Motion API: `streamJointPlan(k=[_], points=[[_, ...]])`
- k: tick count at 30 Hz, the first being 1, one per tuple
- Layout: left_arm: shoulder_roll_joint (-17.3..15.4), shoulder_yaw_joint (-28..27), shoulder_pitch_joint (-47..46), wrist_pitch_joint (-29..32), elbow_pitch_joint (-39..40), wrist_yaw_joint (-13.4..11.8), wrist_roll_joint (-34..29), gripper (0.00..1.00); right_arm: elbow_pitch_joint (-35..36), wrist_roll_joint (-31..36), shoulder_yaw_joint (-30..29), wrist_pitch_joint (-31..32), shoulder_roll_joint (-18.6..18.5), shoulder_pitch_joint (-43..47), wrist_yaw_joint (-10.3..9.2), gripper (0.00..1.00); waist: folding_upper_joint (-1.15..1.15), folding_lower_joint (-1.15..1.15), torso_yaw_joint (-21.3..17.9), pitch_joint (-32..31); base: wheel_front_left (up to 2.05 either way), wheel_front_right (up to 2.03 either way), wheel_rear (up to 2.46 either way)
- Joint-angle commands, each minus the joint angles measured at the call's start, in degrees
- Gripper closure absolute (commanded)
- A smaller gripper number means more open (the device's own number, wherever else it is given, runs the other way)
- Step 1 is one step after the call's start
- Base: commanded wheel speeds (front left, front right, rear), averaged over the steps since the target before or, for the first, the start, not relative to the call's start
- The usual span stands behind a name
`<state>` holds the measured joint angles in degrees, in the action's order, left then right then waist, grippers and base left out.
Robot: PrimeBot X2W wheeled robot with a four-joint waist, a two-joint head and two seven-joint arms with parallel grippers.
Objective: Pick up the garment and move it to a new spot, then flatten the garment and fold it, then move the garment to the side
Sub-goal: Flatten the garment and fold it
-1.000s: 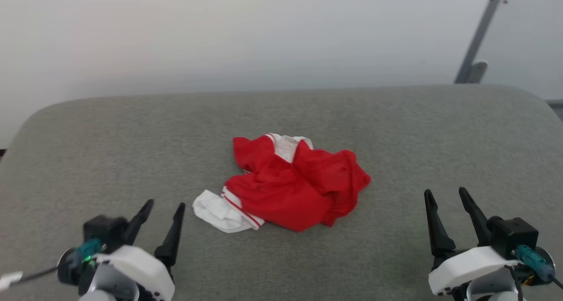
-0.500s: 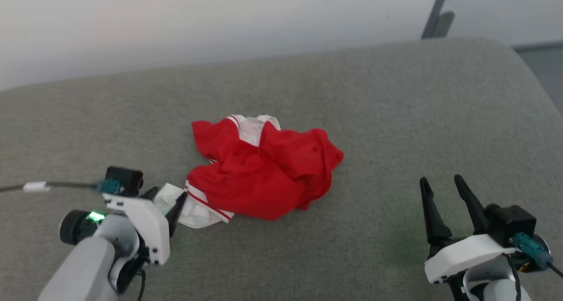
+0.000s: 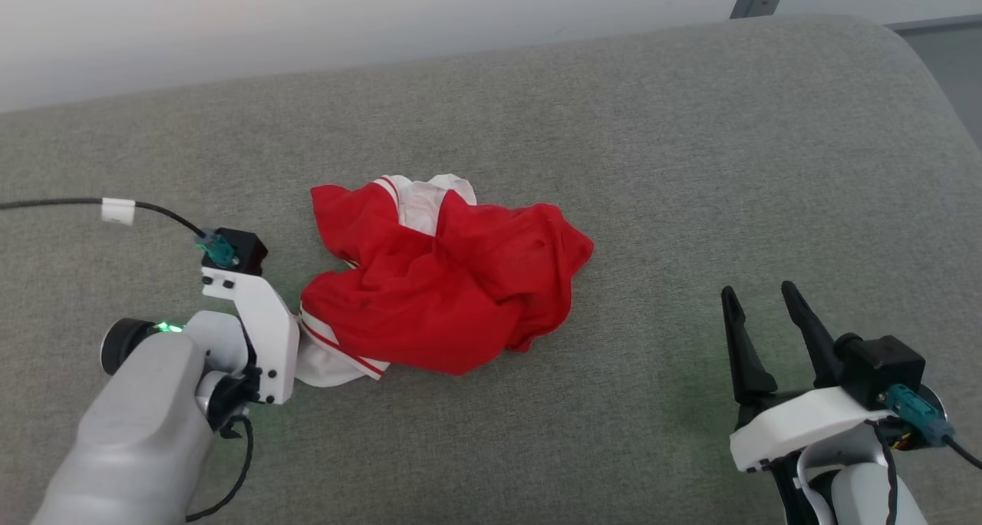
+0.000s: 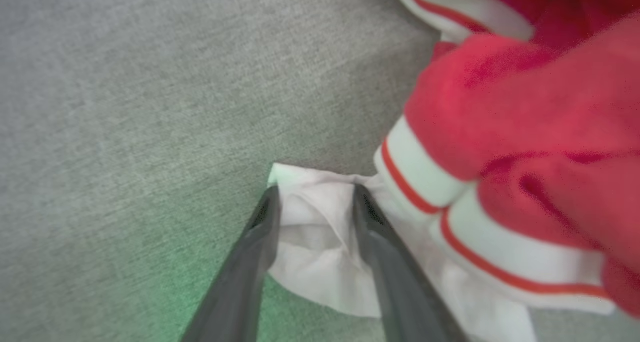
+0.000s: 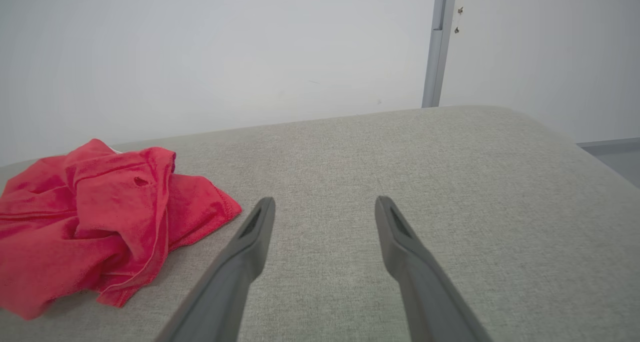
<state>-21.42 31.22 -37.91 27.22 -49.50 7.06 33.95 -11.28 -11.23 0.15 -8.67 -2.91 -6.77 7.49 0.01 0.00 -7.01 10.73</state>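
Where garment [image 3: 445,302] bunches, left hand [image 4: 316,189] astride sleeve [image 4: 320,267]

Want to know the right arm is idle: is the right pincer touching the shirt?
No: the right pincer stands open over bare cushion, and the shirt lies apart from it.

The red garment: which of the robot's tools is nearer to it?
Left. The left tool straddles the white sleeve of the garment; the right tool sits apart from it, over bare cushion.
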Motion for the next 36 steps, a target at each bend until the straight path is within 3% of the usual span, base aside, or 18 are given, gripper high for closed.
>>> streamJointPlan(k=[1,6,13,20,24,28,30,31,36], points=[[1.34,1.96,4.58,2.12,-3.98,-0.06,0.27,1.0,-0.31,-0.48,0.3,-0.65,-0.01,-0.84,0.0,0.0,-0.01,0.0,0.18,0.07,0.0,0.0,0.0],[0.07,1.81,2.87,-1.49,-3.29,0.13,1.62,1.0,-1.27,-0.55,0.02,-1.15,-0.01,-0.96,0.0,0.0,-0.01,0.0,1.4,-0.63,0.0,0.0,0.0],[-6.14,-0.85,3.02,-7.06,1.55,0.02,3.63,1.0,-1.86,-0.07,-0.97,-1.11,-0.01,-0.13,0.0,0.0,-0.01,0.0,4.63,-2.23,0.0,0.0,0.0],[-13.49,-4.15,6.2,-8.55,4.9,-3.94,4.07,1.0,-1.68,-0.16,-0.63,-0.56,-0.01,-0.34,0.0,0.0,-0.01,0.0,7.42,-3.0,0.0,0.0,0.0],[-14.21,-5.28,8.47,-8.37,5.41,-5.3,5.52,1.0,-1.71,-0.63,-0.1,0.21,-0.01,-0.72,0.0,0.0,-0.01,0.0,8.46,-2.99,0.0,0.0,0.0],[-13.05,-5.72,10.03,-8.51,5.04,-4.63,7.21,1.0,-1.95,-1.35,1.16,1.44,-0.01,-1.2,0.0,0.0,-0.01,0.0,9.13,-3.02,0.0,0.0,0.0],[-12.3,-5.72,10.32,-9.4,5.51,-4.03,7.72,0.49,-2.15,-1.53,2.04,2.34,-0.01,-1.52,0.0,0.0,-0.01,0.0,9.52,-3.24,0.0,0.0,0.0],[-12.03,-5.92,10.3,-10.36,5.94,-3.85,7.79,0.0,-2.2,-1.63,2.47,2.81,-0.05,-1.73,0.0,0.0,-0.01,0.0,9.77,-3.42,0.0,0.0,0.0],[-11.53,-6.75,10.85,-16.53,9.0,-3.77,7.32,0.0,-2.42,-2.51,6.34,6.08,-1.38,-2.81,0.0,0.0,-0.01,0.0,11.71,-4.55,0.0,0.0,0.0]])
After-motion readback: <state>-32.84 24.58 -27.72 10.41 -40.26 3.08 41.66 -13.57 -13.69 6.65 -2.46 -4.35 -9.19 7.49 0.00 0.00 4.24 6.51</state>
